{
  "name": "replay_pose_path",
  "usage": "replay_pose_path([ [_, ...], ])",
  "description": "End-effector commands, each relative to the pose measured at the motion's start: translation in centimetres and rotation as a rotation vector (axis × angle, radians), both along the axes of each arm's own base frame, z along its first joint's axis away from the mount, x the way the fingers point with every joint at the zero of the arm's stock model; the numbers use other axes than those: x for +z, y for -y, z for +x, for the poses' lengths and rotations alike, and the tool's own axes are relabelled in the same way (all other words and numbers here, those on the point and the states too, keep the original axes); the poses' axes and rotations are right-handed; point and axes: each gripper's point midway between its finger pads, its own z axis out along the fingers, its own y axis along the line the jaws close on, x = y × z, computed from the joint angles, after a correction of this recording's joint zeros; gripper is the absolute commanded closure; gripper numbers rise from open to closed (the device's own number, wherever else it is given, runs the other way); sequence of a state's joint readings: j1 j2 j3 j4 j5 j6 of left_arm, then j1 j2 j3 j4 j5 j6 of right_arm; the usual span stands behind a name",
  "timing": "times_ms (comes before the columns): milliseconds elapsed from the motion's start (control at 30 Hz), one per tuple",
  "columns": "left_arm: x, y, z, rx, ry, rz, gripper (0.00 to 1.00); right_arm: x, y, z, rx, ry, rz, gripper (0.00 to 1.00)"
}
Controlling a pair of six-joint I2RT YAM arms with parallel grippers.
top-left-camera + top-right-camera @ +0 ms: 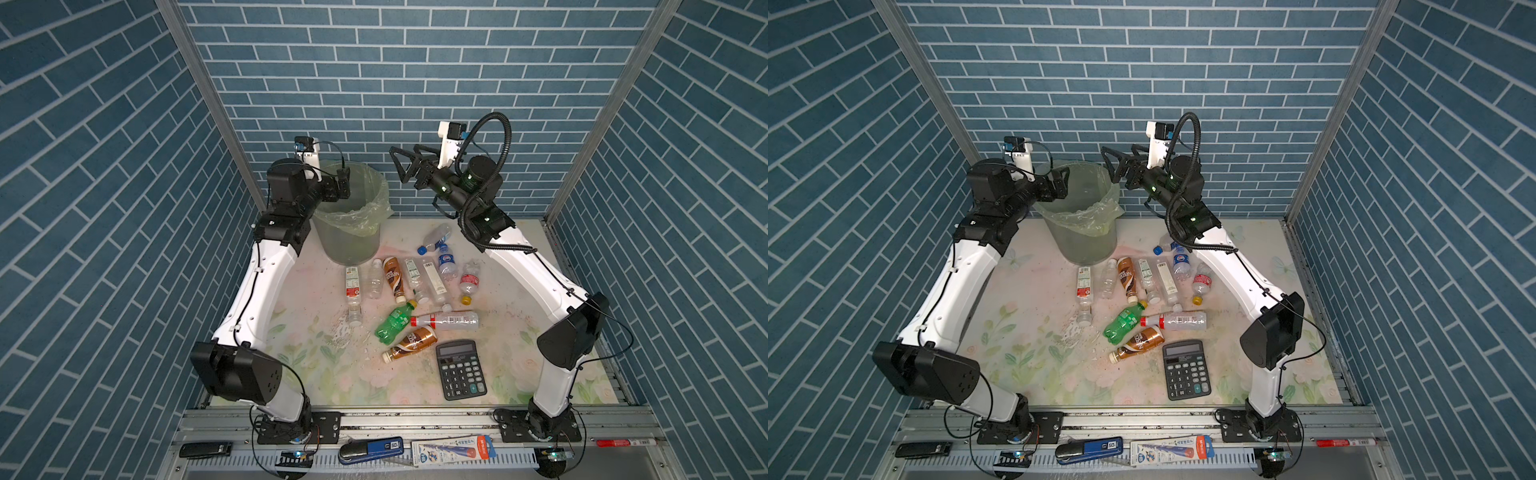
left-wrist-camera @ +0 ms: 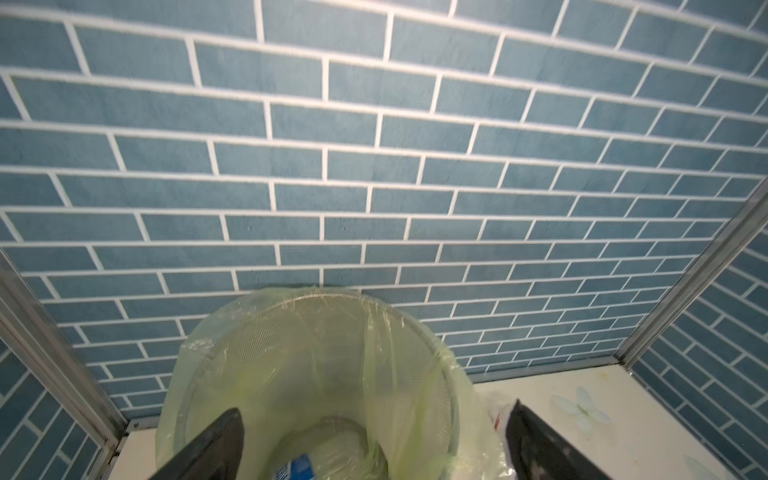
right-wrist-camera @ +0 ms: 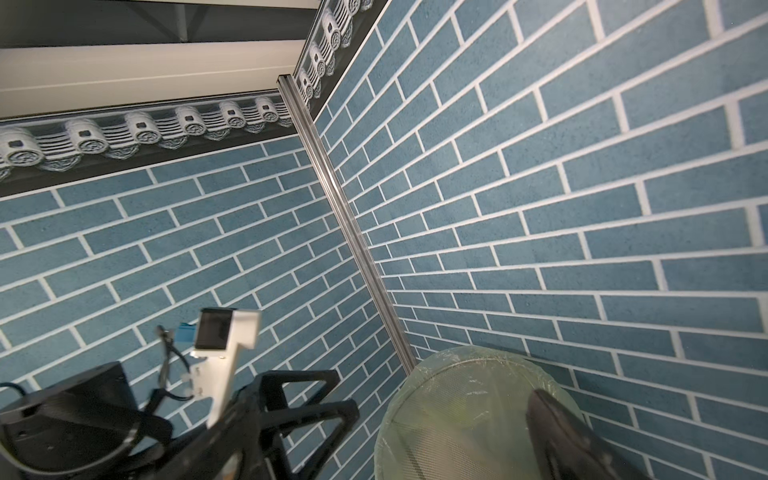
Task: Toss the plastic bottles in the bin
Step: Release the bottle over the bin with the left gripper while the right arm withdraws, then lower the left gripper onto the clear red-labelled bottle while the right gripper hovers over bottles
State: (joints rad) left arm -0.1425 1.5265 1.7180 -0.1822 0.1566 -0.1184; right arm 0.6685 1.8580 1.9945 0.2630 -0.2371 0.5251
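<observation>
The bin (image 1: 353, 237) (image 1: 1088, 243), a grey-green bucket with a pale green bag over its rim, stands at the back of the table. My left gripper (image 1: 343, 185) (image 1: 1059, 183) hangs open over its left rim with nothing between the fingers. In the left wrist view the left gripper (image 2: 374, 436) frames the bin's mouth (image 2: 316, 374), and a blue-labelled bottle (image 2: 297, 467) lies at the bottom. My right gripper (image 1: 397, 166) (image 3: 444, 411) is raised to the right of the bin, open and empty. Several plastic bottles lie on the table, among them a green one (image 1: 395, 322) and two brown ones (image 1: 392, 276) (image 1: 411, 343).
A black calculator (image 1: 461, 369) lies in front of the bottles, towards the right. Blue brick-pattern walls close in the back and both sides. On the front rail lie a blue tool (image 1: 370, 449), a pen packet (image 1: 453, 449) and a red marker (image 1: 625, 443).
</observation>
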Motion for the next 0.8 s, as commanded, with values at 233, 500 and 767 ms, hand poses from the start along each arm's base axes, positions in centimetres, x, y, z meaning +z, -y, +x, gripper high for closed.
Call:
replay_pose_path([
  [233, 4.0, 1.0, -3.3, -0.071, 0.093, -0.075, 0.01, 1.2, 1.3, -1.5, 0.002, -0.004, 0.036, 0.01],
  [500, -1.4, 0.8, -5.6, -0.050, -0.121, -0.177, 0.01, -2.9, 2.8, -1.4, -0.088, -0.130, -0.121, 0.01],
  [767, -12.1, 0.5, -10.3, -0.006, -0.419, -0.291, 0.01, -13.2, 6.8, -2.0, -0.260, -0.361, -0.411, 0.01],
])
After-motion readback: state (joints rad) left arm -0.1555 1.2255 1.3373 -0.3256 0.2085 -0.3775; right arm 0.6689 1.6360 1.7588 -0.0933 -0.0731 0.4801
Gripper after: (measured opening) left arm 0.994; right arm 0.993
